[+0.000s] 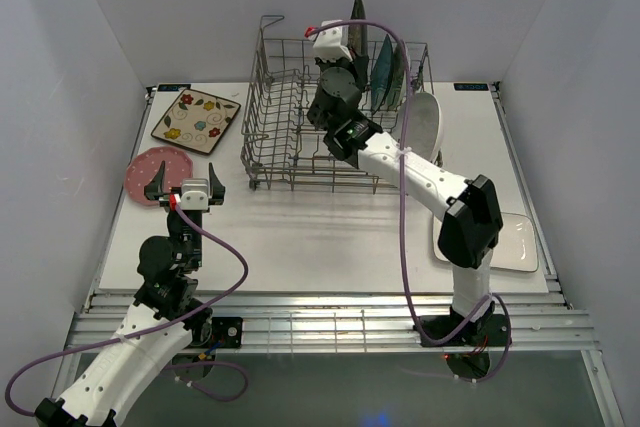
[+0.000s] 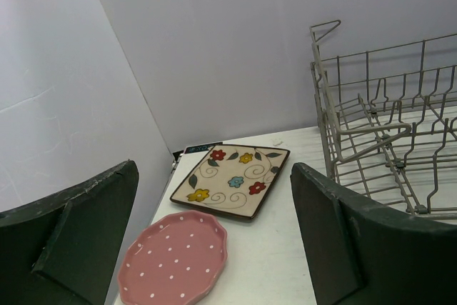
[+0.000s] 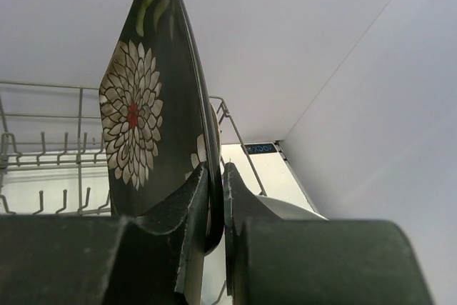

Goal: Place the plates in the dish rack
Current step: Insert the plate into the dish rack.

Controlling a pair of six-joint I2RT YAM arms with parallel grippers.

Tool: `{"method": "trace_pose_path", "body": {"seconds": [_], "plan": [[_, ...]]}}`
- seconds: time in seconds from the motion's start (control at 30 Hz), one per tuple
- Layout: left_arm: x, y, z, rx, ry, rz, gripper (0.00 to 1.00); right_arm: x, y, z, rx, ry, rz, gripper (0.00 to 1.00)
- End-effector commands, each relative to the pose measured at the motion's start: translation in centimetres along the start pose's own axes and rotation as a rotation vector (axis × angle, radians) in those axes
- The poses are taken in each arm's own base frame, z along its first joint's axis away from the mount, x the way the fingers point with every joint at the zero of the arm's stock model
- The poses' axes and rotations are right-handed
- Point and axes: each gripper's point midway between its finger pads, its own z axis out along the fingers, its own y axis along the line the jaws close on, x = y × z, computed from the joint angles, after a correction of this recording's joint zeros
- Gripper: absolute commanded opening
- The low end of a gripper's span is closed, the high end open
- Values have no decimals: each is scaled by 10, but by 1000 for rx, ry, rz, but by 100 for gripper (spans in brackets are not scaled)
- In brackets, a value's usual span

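My right gripper (image 1: 347, 47) (image 3: 216, 176) is shut on the lower edge of a dark patterned square plate (image 1: 357, 17) (image 3: 150, 105), holding it upright above the right half of the grey wire dish rack (image 1: 290, 117) (image 3: 43, 148). A teal plate (image 1: 385, 69) stands in the rack beside it. A white oval plate (image 1: 428, 122) leans at the rack's right end. On the table's left lie a cream floral square plate (image 1: 197, 119) (image 2: 232, 180) and a pink dotted round plate (image 1: 152, 175) (image 2: 175, 258). My left gripper (image 1: 185, 187) (image 2: 214, 248) hangs open just right of the pink plate.
A white rectangular plate (image 1: 515, 242) lies flat at the table's right, partly under my right arm. The rack's (image 2: 385, 133) left half holds only bare tines. White walls close in the table on three sides.
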Motion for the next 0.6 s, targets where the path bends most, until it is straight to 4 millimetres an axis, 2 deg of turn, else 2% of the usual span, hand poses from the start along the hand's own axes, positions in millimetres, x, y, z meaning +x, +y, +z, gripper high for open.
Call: {"method": "trace_pose_path", "body": {"seconds": [0.0,0.07,0.1,0.13,0.27,0.57], "plan": [[2,-2,0,6,-1,-2,98,-49,-26,16,56,-92,170,8],[2,-2,0,7,0,0,98,-51,-24,22,65,-88,163,8],[2,-2,0,8,-2,-1,98,-46,-16,25,62,-83,145,8],[2,-2,0,6,1,1,98,-51,-16,26,65,-89,154,8],[4,-4,0,11,4,3,98,-48,-14,37,76,-86,130,8],[8,-8,2,23,17,8,98,-26,-4,62,66,-72,74,8]]}}
